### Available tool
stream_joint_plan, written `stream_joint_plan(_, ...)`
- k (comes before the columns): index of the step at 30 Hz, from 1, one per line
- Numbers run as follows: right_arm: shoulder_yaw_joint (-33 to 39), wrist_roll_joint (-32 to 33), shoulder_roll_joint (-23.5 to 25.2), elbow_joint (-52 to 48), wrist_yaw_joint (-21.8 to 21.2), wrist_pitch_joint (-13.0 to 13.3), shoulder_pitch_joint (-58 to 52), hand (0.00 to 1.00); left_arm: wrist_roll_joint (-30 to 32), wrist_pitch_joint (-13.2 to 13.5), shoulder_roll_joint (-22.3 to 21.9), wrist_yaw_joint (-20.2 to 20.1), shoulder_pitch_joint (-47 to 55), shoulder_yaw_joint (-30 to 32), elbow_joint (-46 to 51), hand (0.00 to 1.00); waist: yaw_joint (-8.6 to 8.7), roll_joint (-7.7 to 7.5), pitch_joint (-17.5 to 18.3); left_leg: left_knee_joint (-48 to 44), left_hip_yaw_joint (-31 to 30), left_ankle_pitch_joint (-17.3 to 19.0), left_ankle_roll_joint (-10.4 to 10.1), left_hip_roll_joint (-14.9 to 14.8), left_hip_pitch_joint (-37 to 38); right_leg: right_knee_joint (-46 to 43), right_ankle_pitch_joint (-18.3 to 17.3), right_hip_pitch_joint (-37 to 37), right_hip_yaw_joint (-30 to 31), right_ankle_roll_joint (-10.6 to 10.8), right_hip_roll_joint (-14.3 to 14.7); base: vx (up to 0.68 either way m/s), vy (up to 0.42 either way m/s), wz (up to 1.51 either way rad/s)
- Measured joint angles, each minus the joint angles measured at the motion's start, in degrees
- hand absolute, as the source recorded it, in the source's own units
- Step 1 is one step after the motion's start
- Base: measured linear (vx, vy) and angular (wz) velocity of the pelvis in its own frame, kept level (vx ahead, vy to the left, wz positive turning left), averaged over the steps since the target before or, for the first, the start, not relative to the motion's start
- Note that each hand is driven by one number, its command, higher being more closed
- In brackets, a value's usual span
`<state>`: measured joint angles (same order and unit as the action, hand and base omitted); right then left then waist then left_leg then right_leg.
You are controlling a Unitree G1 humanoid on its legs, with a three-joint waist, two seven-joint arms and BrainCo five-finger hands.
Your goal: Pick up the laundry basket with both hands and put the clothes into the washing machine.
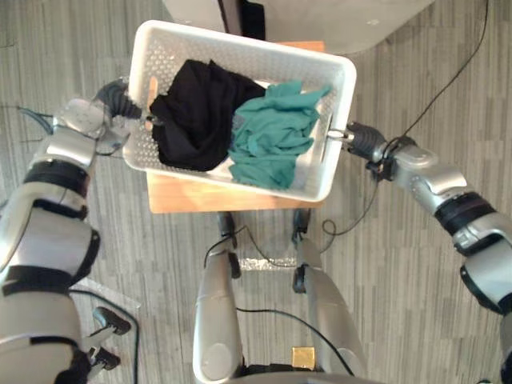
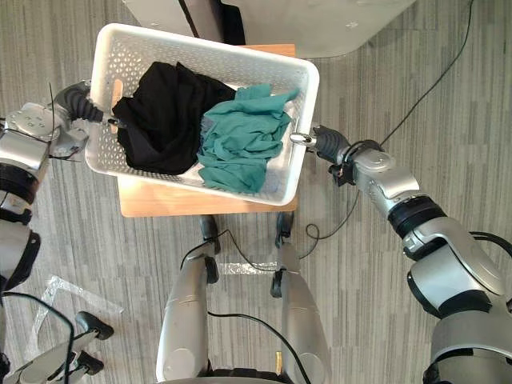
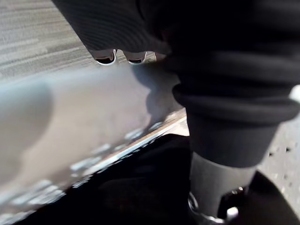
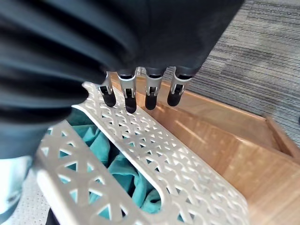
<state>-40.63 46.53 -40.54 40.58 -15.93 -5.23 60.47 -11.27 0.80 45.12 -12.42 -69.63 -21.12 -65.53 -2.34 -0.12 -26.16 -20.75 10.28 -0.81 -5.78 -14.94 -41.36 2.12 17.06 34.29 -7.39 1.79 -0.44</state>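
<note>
A white perforated laundry basket (image 1: 240, 44) sits at an angle on a small wooden table (image 1: 184, 196). A black garment (image 1: 196, 112) fills its left half and a teal garment (image 1: 276, 132) its right half. My left hand (image 1: 120, 102) is open at the handle slot in the basket's left end; in the left wrist view its fingertips (image 3: 107, 57) show beyond the rim. My right hand (image 1: 364, 142) is open at the right end. Its fingers (image 4: 126, 96) point down outside the lattice rim (image 4: 154, 150), with teal cloth (image 4: 122, 168) showing below.
A light grey machine body (image 1: 360, 24) with a dark gap (image 1: 240, 16) stands just beyond the table. Grey carpet (image 1: 400, 256) surrounds the table. A piece of clear plastic wrap (image 2: 72, 292) lies on the floor at lower left.
</note>
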Motion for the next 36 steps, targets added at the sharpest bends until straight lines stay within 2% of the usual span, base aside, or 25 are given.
stream_joint_plan(3, 0.81, -0.13, 3.23, 1.36, 1.11, -0.02, 0.86, 0.00, 0.87, -1.02, -2.18, 3.52, -0.01, 10.27, -0.39, 0.00, 0.28, -1.03, 0.08, 0.16, 0.46, 0.12, -0.21, -0.63, -0.03, 0.85, -0.68, 0.16, 0.48, 0.83, 0.56, -0.01, -0.051, -0.11)
stream_joint_plan(6, 1.78, -0.44, 5.44, 2.61, 2.27, -0.19, 1.96, 0.00, -0.45, -2.38, -3.25, 6.50, -0.05, 13.81, -0.37, 0.00, 0.72, -1.23, 0.04, 0.01, 0.83, -0.04, -0.40, -0.92, 0.07, 1.14, -0.02, 0.16, 0.62, 1.00, 0.74, 0.00, -0.041, -0.07)
stream_joint_plan(9, 2.02, -0.64, 6.68, 4.19, 3.63, -0.20, 3.50, 0.00, -7.34, -2.86, -3.35, 7.49, -0.43, 15.00, -0.36, 0.00, 1.32, -1.26, 0.04, -0.18, 0.79, -0.02, -0.41, -0.91, -0.02, 1.15, 0.31, 0.16, 0.61, 0.57, 0.73, 0.00, 0.000, 0.00)
stream_joint_plan(10, 2.07, -0.64, 6.90, 5.47, 3.73, -0.22, 4.19, 0.00, -9.64, -2.89, -3.43, 7.51, -0.73, 14.95, -0.36, 1.00, 1.36, -1.33, 0.02, -0.24, 0.78, -0.02, -0.41, -0.88, -0.05, 1.16, 0.30, 0.16, 0.62, 0.58, 0.71, 0.00, 0.000, 0.00)
stream_joint_plan(11, 2.01, -0.65, 7.03, 6.08, 3.77, -0.34, 4.72, 0.00, -10.77, -3.00, -3.47, 7.57, -1.11, 14.65, -0.36, 1.00, 1.40, -1.46, 0.07, -0.29, 0.78, -0.02, -0.40, -0.88, -0.10, 1.25, 0.30, 0.16, 0.62, 0.58, 0.71, 0.00, 0.000, 0.00)
stream_joint_plan(12, 1.97, -0.65, 7.12, 6.37, 3.79, -0.35, 4.90, 1.00, -10.79, -3.06, -3.49, 7.61, -1.35, 14.30, -0.36, 1.00, 1.39, -1.52, 0.07, -0.31, 0.78, -0.02, -0.40, -0.88, -0.10, 1.28, 0.30, 0.16, 0.63, 0.58, 0.71, 0.00, 0.000, 0.00)
stream_joint_plan(16, 1.91, -1.18, 8.03, 8.06, 3.79, -0.16, 5.68, 1.00, -10.26, -3.18, -3.17, 7.83, -2.05, 12.05, -0.36, 1.00, 1.47, -1.86, 0.17, -0.46, 0.78, -0.02, -0.40, -0.88, -0.11, 1.28, 0.30, 0.15, 0.72, 0.58, 0.71, 0.00, 0.000, 0.00)
stream_joint_plan(21, 2.27, -5.55, 9.11, 9.87, 5.16, 0.11, 7.64, 1.00, -3.49, -4.42, -3.08, 10.56, -2.55, 12.81, -0.38, 1.00, 1.64, -2.66, 0.36, -0.76, 0.89, 0.02, -0.39, -0.95, -0.11, 1.42, 0.31, 0.15, 1.09, 0.57, 0.73, 0.00, -0.002, -0.01)
stream_joint_plan(25, 5.35, -9.04, 10.82, 9.84, 8.26, 0.98, 7.80, 1.00, 2.05, -5.11, -3.34, 12.55, -2.34, 15.24, -0.38, 1.00, 1.70, -3.46, 0.75, 0.14, 1.46, -0.03, -0.38, -0.91, -0.08, 2.05, 0.15, 0.63, 0.95, 0.42, 0.52, 0.01, -0.011, -0.04)
stream_joint_plan(29, 9.56, -11.46, 12.57, 9.60, 11.64, 2.24, 7.81, 1.00, 2.58, -4.82, -4.24, 15.11, -0.86, 18.03, 1.06, 1.00, 1.97, -3.48, 0.76, 0.14, 1.67, -0.05, -0.42, -1.01, -0.08, 2.00, 0.91, 0.78, 0.71, 0.53, 0.52, 0.01, -0.011, -0.03)
stream_joint_plan(33, 14.21, -13.59, 11.29, 1.40, 15.23, 0.46, 3.11, 1.00, 2.97, -4.65, -5.86, 17.96, 4.98, 18.99, 10.03, 1.00, 1.73, -3.46, 0.74, 0.48, 1.00, -0.04, -0.42, -0.80, 0.46, 2.12, 1.44, -0.25, -0.37, -0.15, 0.46, 0.03, 0.004, 0.08)
stream_joint_plan(36, 19.08, -15.33, 10.09, -8.27, 18.04, -0.32, -5.98, 1.00, 2.91, -4.65, -8.08, 19.47, 12.76, 19.11, 18.05, 1.00, 1.40, -3.40, 0.68, 1.97, 0.61, -0.04, -0.42, -0.06, 3.95, 2.29, 0.86, -3.54, -0.58, -0.01, 0.01, 0.07, 0.029, 0.16)
